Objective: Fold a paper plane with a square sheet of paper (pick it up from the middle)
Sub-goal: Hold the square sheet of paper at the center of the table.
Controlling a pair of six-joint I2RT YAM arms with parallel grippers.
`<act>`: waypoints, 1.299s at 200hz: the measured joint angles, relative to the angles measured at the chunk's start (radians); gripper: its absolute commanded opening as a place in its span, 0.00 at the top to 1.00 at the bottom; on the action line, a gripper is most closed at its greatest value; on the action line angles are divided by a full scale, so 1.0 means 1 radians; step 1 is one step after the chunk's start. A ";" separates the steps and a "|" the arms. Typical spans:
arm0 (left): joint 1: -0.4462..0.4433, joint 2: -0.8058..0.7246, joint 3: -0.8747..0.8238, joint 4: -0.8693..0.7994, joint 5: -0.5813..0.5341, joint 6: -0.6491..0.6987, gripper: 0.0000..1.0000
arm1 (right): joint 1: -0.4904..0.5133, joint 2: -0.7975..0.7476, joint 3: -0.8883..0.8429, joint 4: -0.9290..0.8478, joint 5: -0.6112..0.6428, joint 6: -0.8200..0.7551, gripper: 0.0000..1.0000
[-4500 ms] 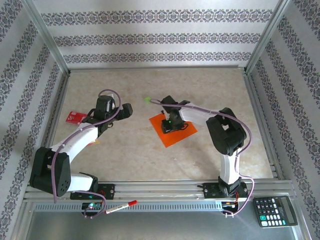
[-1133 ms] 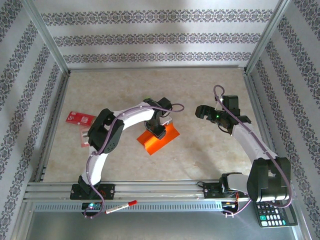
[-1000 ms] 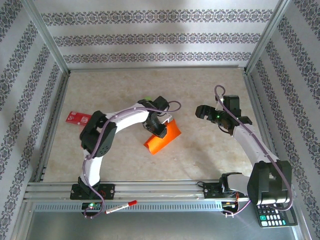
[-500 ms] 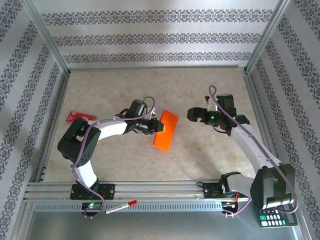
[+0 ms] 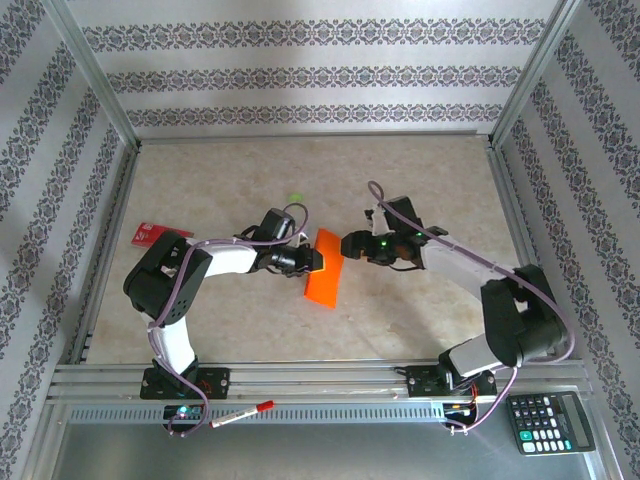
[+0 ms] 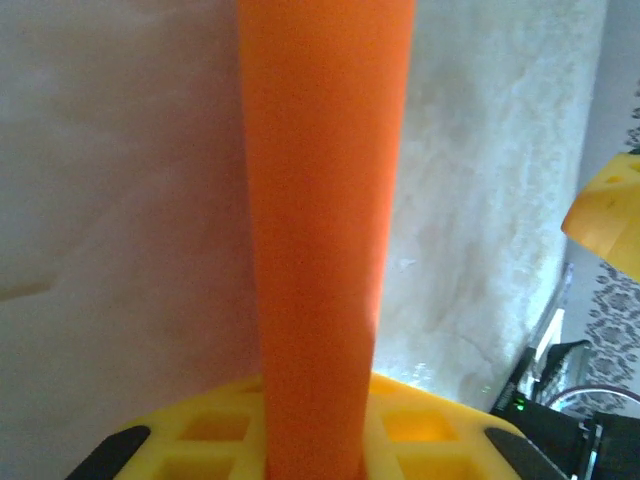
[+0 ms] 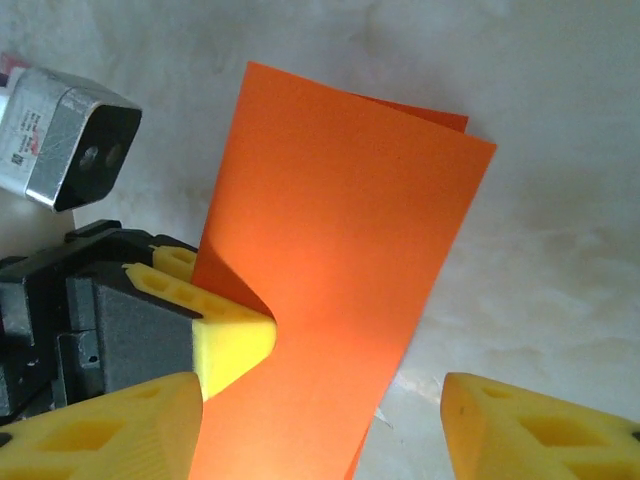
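The square sheet of paper (image 5: 325, 270) is bright orange, folded in half into a narrow strip, and held off the table near the middle. My left gripper (image 5: 312, 260) is shut on its left edge. In the left wrist view the paper (image 6: 325, 200) rises straight up out of that gripper (image 6: 315, 445). My right gripper (image 5: 346, 245) reaches in from the right at the strip's upper end. In the right wrist view it (image 7: 320, 440) is open, its fingers (image 7: 540, 430) straddling the paper (image 7: 350, 250) without touching it. The left arm's yellow finger (image 7: 230, 345) dents the sheet.
A small red card (image 5: 153, 234) lies at the table's left edge and a tiny green spot (image 5: 295, 196) sits behind the paper. A calculator (image 5: 550, 423) and a red-capped pen (image 5: 243, 413) lie on the front ledge. Metal frame posts and patterned walls enclose the table.
My left gripper lifted the folded paper off the table and turned it edge-up. The right arm swung left to the paper, and its jaws widened around it.
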 measured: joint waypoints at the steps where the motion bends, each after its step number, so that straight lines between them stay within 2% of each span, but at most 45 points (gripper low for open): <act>1: 0.000 0.000 -0.001 -0.001 -0.001 0.001 0.78 | 0.001 0.003 0.000 0.002 0.000 0.001 0.42; 43: 0.000 -0.034 -0.050 -0.038 -0.070 0.031 0.75 | 0.035 0.105 0.003 0.097 0.011 0.073 0.54; 84: 0.000 -0.050 -0.067 -0.035 -0.084 0.035 0.73 | 0.083 0.214 0.032 0.137 0.010 0.105 0.62; 118: 0.000 -0.055 -0.071 -0.031 -0.084 0.035 0.69 | 0.084 0.264 0.068 0.158 0.007 0.117 0.69; 201: -0.005 -0.079 -0.040 -0.109 -0.113 0.087 0.45 | 0.084 0.329 0.111 0.172 0.003 0.113 0.73; 260: -0.007 -0.079 0.014 -0.212 -0.153 0.131 0.38 | 0.084 0.360 0.143 0.175 -0.016 0.113 0.75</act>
